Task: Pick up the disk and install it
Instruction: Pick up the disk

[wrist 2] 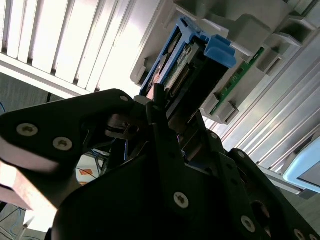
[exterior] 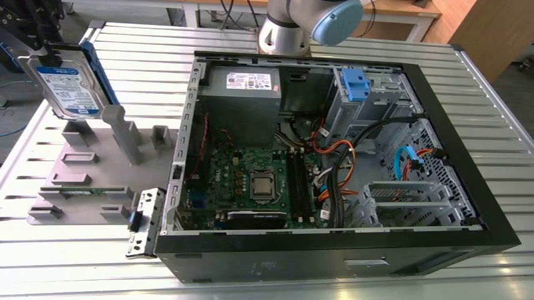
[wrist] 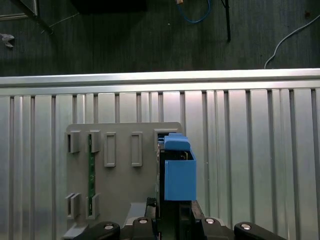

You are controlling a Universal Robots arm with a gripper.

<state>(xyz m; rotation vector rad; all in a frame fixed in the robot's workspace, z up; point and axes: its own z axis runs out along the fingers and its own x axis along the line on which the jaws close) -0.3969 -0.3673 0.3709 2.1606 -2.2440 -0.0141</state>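
Gripper (wrist 2: 175, 107) pinched on the disk (exterior: 71, 87), held upright over the grey fixture (exterior: 79, 172), well apart from the case (exterior: 334, 262). Pick-up step judged in hand; install calls for alignment with the drive bay (exterior: 386, 94).

We see the arm (exterior: 286, 32) as a smooth silver-grey tube, topped by a rounded pale blue cover (exterior: 338, 22). In the second wrist view the claw (wrist 2: 167, 102) is matt black, built of flat angular plates and thick link bars studded with round silver screw heads (wrist 2: 181, 199). In the first wrist view its black links carry a row of the same bright screw heads.
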